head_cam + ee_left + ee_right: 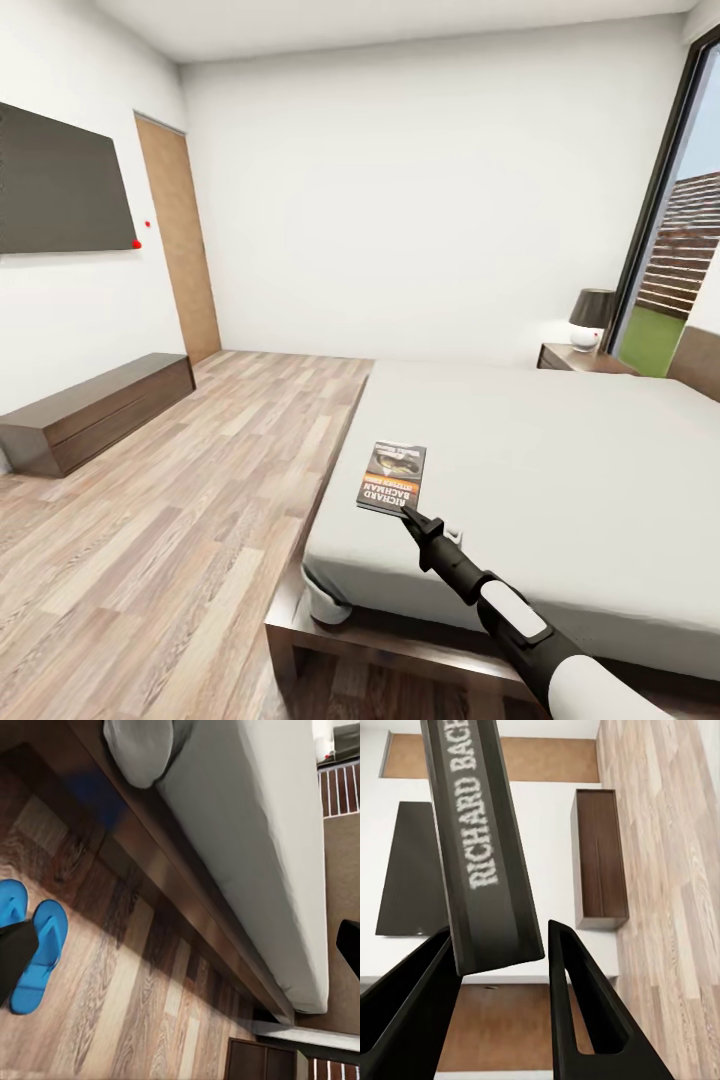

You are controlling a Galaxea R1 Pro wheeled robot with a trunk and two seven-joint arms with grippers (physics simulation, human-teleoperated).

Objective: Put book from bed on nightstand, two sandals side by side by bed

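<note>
The book [392,478] is held above the foot-end corner of the bed [560,470], dark cover with white and orange lettering. My right gripper [408,514] holds its near edge. In the right wrist view the book's lettered edge [484,847] sits between the two black fingers [412,1012], which are drawn in against it. Two blue sandals [39,956] lie on the wood floor beside the bed frame [187,892], one [10,902] half cut off. My left gripper [180,952] hangs over that floor with its fingertips [349,943] spread wide and nothing between them. A nightstand [580,358] with a lamp [592,318] stands at the bed's far side.
A low dark cabinet [95,410] runs along the left wall under a wall screen [60,180]. A brown door [180,240] is at the far left corner. A tall window [680,230] is at the right. Wood floor [200,500] lies left of the bed.
</note>
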